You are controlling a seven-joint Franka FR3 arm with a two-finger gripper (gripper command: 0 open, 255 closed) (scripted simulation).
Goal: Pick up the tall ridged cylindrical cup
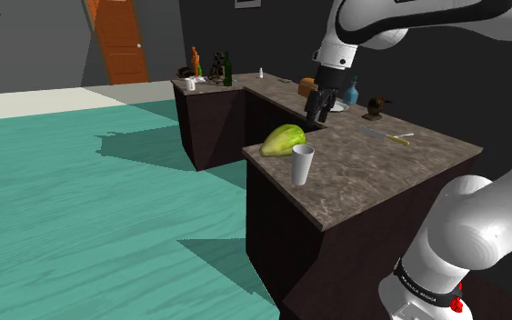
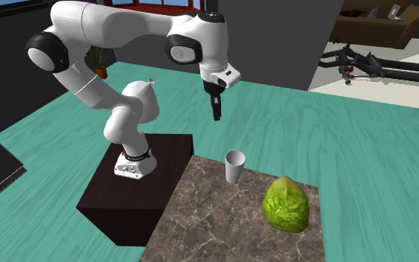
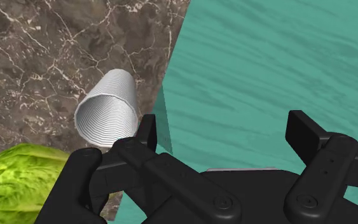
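Jaws apart (empty), cup [image 3: 107, 105] near counter [image 3: 31, 51] edge.

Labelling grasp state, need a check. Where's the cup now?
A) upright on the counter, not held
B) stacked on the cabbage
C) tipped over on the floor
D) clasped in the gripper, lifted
A: the cup stands upright near the edge of the counter, apart from the cabbage, while the gripper hangs above it with its fingers apart and touching nothing.
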